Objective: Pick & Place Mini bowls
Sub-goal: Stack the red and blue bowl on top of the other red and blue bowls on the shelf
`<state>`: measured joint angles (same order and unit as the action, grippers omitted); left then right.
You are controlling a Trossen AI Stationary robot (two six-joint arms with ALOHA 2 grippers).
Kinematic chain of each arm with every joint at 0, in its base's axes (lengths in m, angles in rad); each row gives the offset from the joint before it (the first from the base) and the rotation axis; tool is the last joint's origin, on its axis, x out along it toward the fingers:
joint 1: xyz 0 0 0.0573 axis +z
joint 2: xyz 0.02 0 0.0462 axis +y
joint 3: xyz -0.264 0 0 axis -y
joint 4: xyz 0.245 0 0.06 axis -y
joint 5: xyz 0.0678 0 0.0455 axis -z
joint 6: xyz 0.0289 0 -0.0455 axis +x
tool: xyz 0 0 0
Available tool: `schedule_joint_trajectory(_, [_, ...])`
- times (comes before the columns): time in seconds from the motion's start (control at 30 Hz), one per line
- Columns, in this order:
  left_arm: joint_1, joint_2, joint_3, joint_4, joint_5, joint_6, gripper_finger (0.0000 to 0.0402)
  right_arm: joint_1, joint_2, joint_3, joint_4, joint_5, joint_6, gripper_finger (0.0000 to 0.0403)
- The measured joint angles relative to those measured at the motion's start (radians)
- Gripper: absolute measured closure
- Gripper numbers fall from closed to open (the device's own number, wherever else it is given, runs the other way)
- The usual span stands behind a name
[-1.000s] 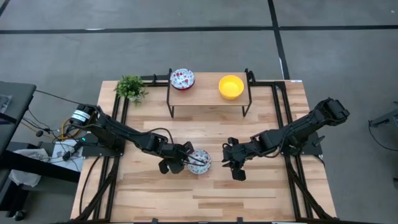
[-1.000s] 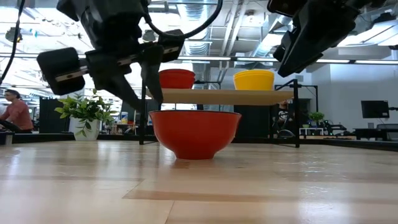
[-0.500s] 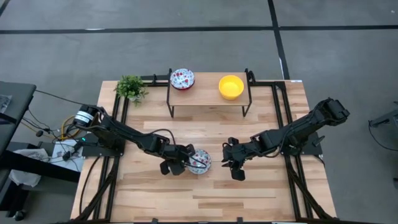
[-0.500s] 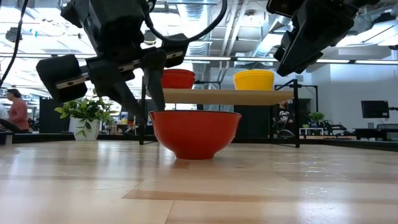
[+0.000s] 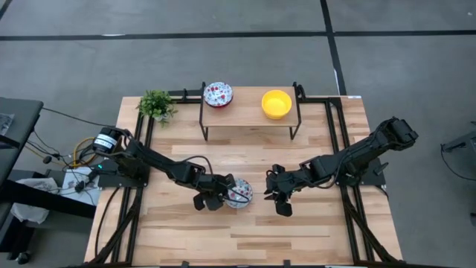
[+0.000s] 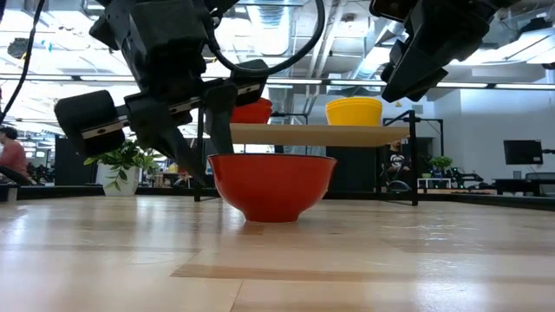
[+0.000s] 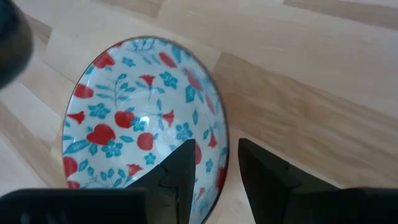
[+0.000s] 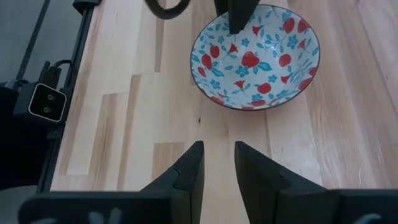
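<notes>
A mini bowl, white inside with red and blue flowers and red outside, rests on its foot on the wooden table, near the middle. My left gripper is open at the bowl's left side. One finger stands inside the rim and one outside, and I see no touch. My right gripper hovers to the right of the bowl, pointing at it, its fingers close together and holding nothing. A second floral bowl and a yellow bowl stand on a raised shelf at the back.
The black-legged wooden shelf spans the table's far middle. A small green potted plant stands at the far left corner. Black frame rails run along both sides. Bare wood lies along the near edge.
My left gripper has edged toward the table's right edge and down a little, coming closer over the floral bowl's rim. The bowl has stayed where it was.
</notes>
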<state>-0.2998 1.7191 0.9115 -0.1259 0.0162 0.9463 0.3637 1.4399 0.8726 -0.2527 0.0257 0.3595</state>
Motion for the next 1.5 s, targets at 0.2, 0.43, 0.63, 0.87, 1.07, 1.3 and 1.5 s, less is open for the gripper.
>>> schedule_joint_trajectory(0.2, [0.005,0.000,0.000,0.001,-0.001,0.000,0.0297,0.000,0.000,0.000,0.000,0.000,0.000,0.0323])
schedule_joint_trajectory(0.43, [0.004,0.000,0.000,-0.001,0.003,0.000,0.0373,0.000,0.000,0.000,0.000,0.000,0.000,0.0323])
schedule_joint_trajectory(0.63, [0.004,-0.009,0.000,-0.010,-0.009,-0.007,0.0387,0.000,0.000,0.000,0.000,0.000,0.000,0.0323])
schedule_joint_trajectory(0.87, [0.005,-0.094,0.001,-0.015,-0.059,-0.054,0.0388,0.000,0.000,0.000,0.002,0.001,0.000,0.0323])
schedule_joint_trajectory(1.07, [0.016,-0.203,0.002,-0.050,-0.082,-0.247,0.0389,0.000,0.000,0.000,0.004,0.003,0.000,0.0323])
schedule_joint_trajectory(1.3, [0.016,-0.347,0.002,-0.115,-0.158,-0.351,0.0389,-0.002,0.000,0.000,0.025,0.027,0.000,0.0323])
schedule_joint_trajectory(1.5, [0.016,-0.449,0.002,-0.209,-0.218,-0.401,0.0390,-0.029,0.000,0.000,0.090,0.027,0.034,0.0323])
